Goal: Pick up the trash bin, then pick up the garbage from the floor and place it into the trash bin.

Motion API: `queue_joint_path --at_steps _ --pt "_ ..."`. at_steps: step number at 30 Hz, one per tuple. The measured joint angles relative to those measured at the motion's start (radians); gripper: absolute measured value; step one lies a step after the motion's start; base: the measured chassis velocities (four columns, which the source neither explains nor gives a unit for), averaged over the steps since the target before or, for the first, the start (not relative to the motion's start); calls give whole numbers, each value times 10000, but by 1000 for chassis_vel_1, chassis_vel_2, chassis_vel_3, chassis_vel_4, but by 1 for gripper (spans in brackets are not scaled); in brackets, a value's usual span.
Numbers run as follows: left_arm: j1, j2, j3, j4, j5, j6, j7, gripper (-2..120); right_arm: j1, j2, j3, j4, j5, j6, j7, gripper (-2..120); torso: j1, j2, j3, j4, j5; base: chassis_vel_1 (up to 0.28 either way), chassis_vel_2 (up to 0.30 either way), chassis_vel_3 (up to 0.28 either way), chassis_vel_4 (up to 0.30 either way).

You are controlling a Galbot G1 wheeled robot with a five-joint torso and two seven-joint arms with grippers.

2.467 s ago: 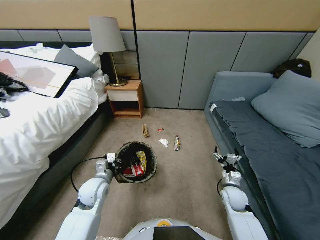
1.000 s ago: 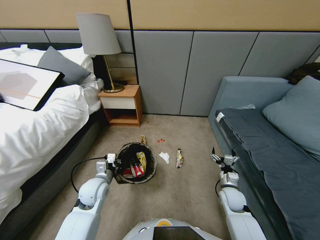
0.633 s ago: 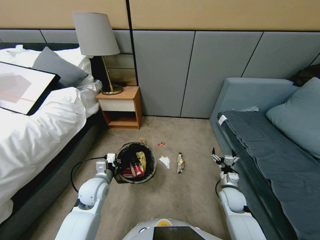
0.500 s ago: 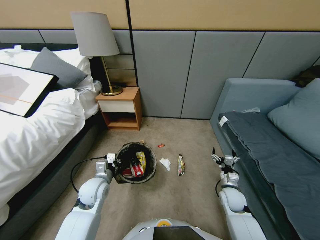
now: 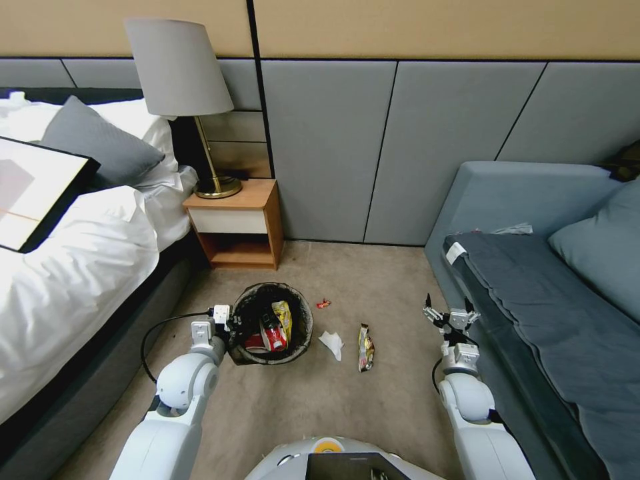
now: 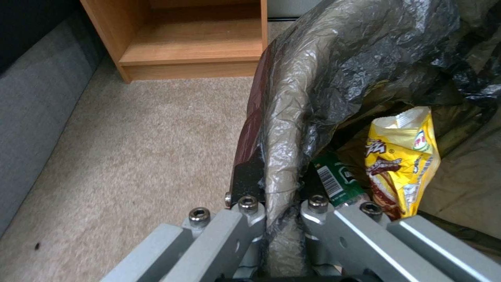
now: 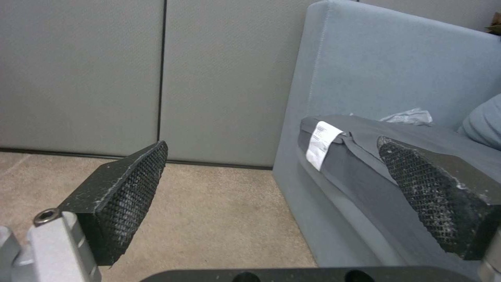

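**Bin held, litter still on the floor**

The trash bin [image 5: 272, 325] is held by its lined rim in the left gripper [image 5: 223, 319], with the jaws clamped on it. To its right, a white tissue [image 5: 332, 343], a shiny wrapper [image 5: 365, 347] and a tiny red wrapper [image 5: 323, 304] lie on the carpet. The right gripper [image 5: 451, 317] is held up by the sofa [image 5: 507, 200], jaws wide apart. The bin could slip, since only the lined rim is pinched. Compared with earlier, the litter is seen closer; the camera has moved.
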Motion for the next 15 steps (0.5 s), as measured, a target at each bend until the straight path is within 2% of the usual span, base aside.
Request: queue_joint_path --at_steps 5,8,9,10,11,13,14,15 --pt "21 7 -45 0 -2 -2 -11 0 143 -241 -254 33 62 -415 270 100 -1 0 -1 1 0 0 0 0 0" --pt "65 33 -132 -32 -1 2 -13 0 442 -680 -684 150 629 -1150 445 100 -2 0 -2 0 -1 0 0 0 0" --pt "102 57 -169 -78 -2 64 -18 0 703 -993 -1005 222 1073 -1733 511 100 -1 0 -1 0 3 0 0 0 0" --pt "102 57 -169 -78 -2 64 -18 0 703 -993 -1005 222 1073 -1733 511 100 -1 0 -1 0 3 0 0 0 0" --pt "125 107 -209 -148 -17 190 -36 0 1078 -1399 -1404 329 1736 -2531 667 100 -2 0 -1 -1 1 0 0 0 0" --pt "135 133 -230 -184 -35 245 -40 0 1249 -1599 -1570 370 2051 -2909 781 100 -2 0 -2 0 3 0 0 0 0" --pt "159 221 -294 -279 -115 332 -35 0 1911 -2333 -2092 432 3264 -4075 1117 100 -1 0 -1 2 2 0 0 0 0" --pt "173 283 -327 -327 -142 358 -34 0 2406 -2785 -2453 455 4047 -4859 1372 100 -1 0 -1 4 -2 0 0 0 0"
